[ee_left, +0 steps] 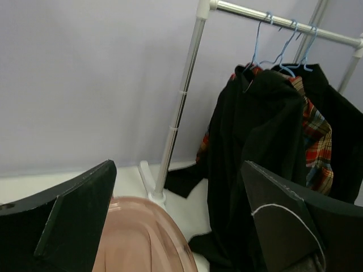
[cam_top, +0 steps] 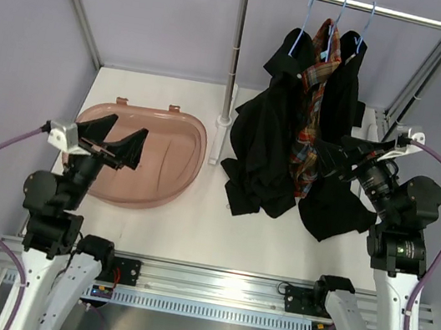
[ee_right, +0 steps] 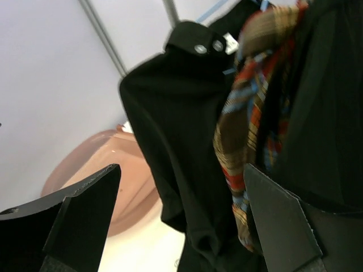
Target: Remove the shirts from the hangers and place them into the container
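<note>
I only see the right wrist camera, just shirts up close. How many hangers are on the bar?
Observer: Three light-blue hangers hang on the rail, each carrying one of the shirts.
Operator: Where's the other arm?
Observer: The left gripper hovers open above the tub, well left of the shirts.
Operator: Is anything in the tub?
Observer: No, it's empty. The shirts' bottoms drape onto the table.
</note>
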